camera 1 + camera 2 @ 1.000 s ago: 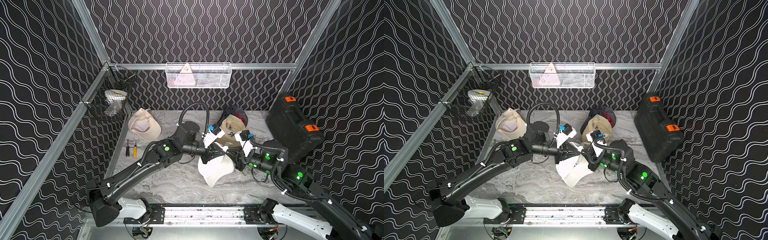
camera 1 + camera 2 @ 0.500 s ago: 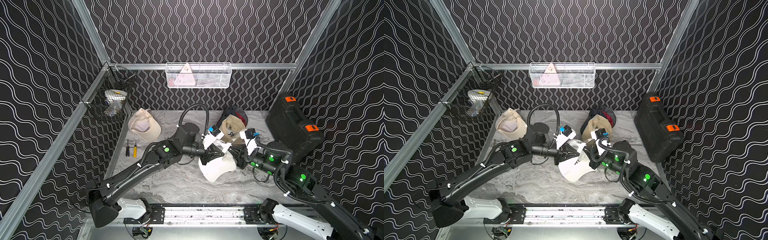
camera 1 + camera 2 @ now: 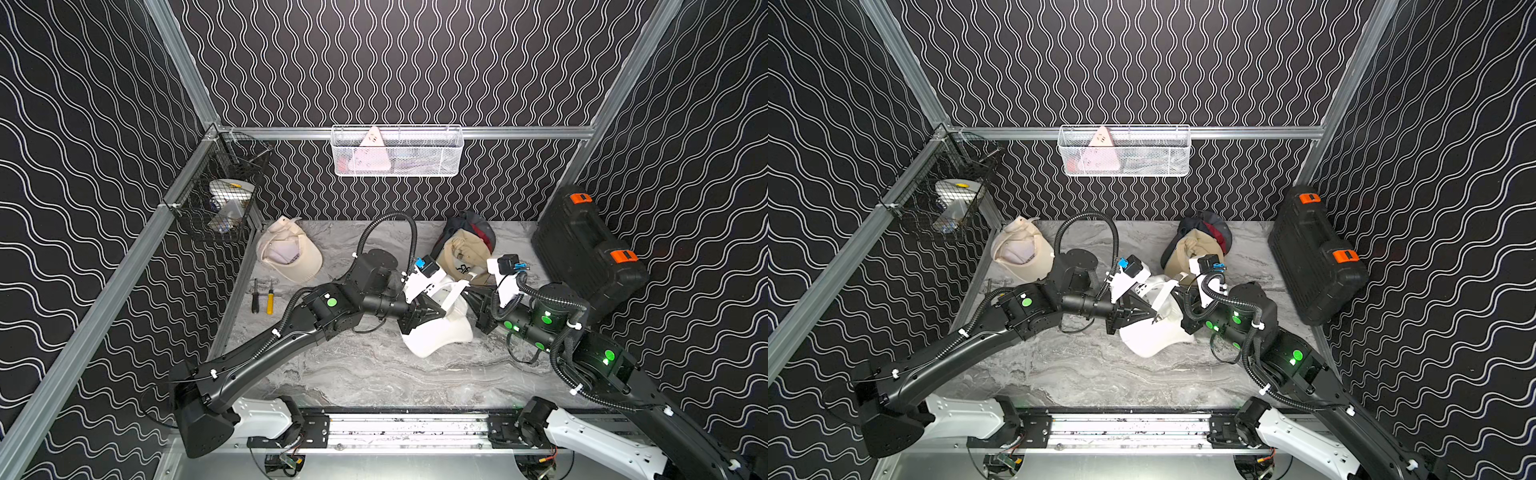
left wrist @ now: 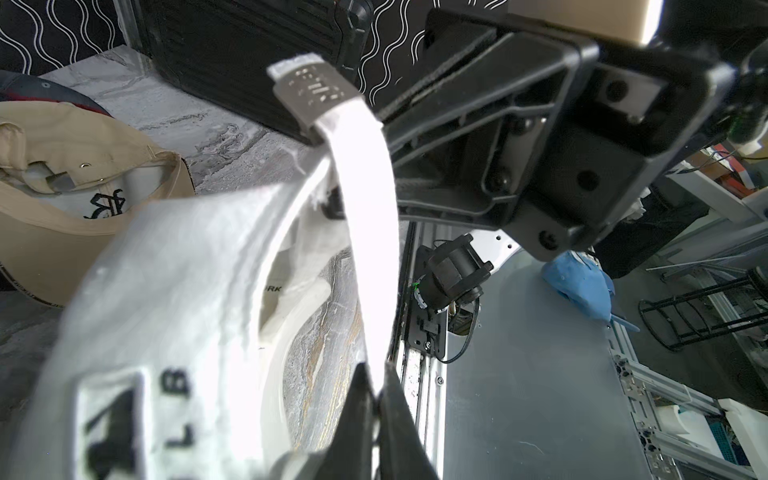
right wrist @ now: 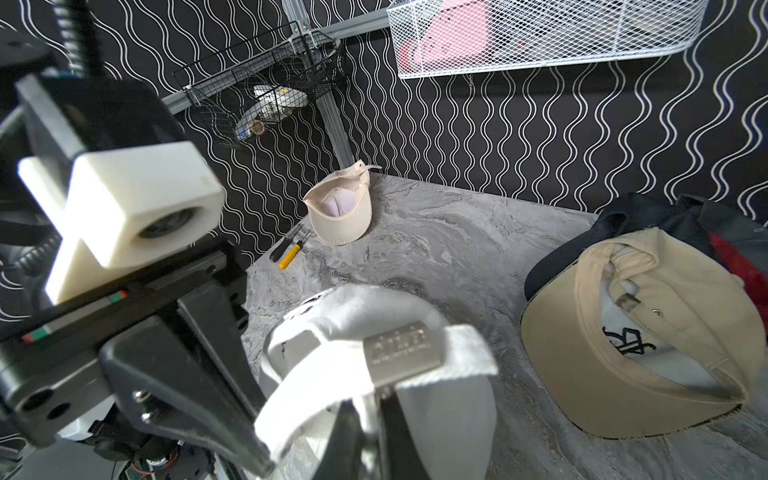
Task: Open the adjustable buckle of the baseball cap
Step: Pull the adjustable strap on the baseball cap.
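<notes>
Lettering on the buckle (image 5: 401, 349) is blurred, while left tool (image 4: 374, 374) and right tool (image 5: 374, 399), both closed, pinch its strap (image 4: 370, 249).

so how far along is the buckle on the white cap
Done: both grippers have hold of the white cap's back strap. In hand: the left gripper pinches the strap, the right gripper is shut on it right by the metal buckle. Left: the buckle looks closed, strap threaded through, so opening it remains.
</notes>
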Motion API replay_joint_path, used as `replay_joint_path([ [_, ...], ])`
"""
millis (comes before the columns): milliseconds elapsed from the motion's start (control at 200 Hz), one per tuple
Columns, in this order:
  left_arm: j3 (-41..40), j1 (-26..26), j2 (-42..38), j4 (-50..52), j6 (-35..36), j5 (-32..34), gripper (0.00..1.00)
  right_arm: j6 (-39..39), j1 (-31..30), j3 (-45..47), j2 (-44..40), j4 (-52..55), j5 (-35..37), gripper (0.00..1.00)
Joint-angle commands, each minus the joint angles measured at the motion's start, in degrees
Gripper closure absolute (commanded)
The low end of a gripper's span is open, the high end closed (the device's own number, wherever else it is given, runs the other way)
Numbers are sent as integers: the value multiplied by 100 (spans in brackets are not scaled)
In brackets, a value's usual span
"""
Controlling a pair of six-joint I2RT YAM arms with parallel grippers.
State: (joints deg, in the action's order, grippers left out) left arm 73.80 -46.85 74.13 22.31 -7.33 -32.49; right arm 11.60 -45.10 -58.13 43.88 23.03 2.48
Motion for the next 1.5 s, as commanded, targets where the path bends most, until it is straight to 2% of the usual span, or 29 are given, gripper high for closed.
replay_joint_path([
  [0,-54,0,-49,16,100,32,97,80,6,-67,3,-193,267,100],
  [680,-477,-6,-378,239,299,249,98,346,85,-223,213,372,1339,100],
  [916,-630,-4,-602,-85,184,625,100,370,109,-147,182,409,1122,100],
  [1106,-492,6,-536,-326,109,870,100,308,110,-41,328,568,610,100],
  [1496,-497,44,-263,-807,-20,994,100,300,111,289,308,720,439,82],
])
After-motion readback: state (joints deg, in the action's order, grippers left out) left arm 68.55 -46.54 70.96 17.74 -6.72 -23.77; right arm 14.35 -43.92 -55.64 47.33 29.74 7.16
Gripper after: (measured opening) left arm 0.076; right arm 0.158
